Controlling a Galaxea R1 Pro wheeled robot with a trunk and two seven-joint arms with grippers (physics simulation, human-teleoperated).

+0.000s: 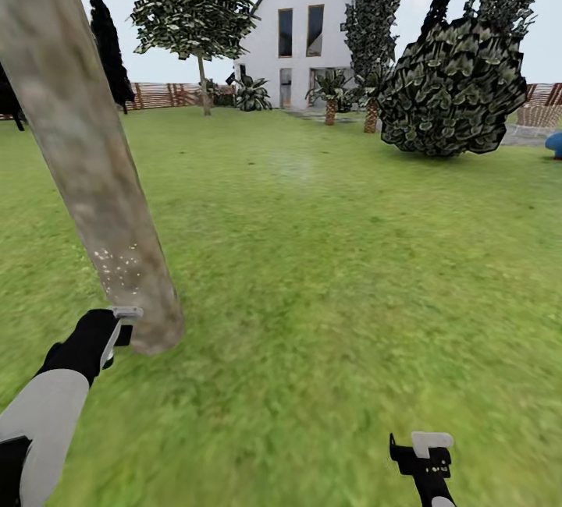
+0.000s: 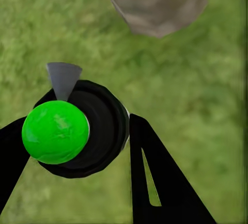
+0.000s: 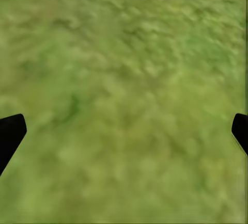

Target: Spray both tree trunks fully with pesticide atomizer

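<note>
One atomizer (image 2: pixel 72 131) pinched in left hand (image 2: pixel 77 146) near tree trunk (image 1: pixel 86 156), right hand (image 3: pixel 124 131) spread.

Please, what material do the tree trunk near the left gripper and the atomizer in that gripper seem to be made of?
Tree trunk: looks like rough, matte bark, mottled grey-tan; pale specks low down may be spray. Atomizer between the left gripper's fingers: probably plastic, with a glossy bright green round part, a smooth black body and a grey nozzle.

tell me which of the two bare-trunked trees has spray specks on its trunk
The near tree trunk, leaning across the left by the left gripper, has white specks low down. The far tree by the fence shows none.
</note>
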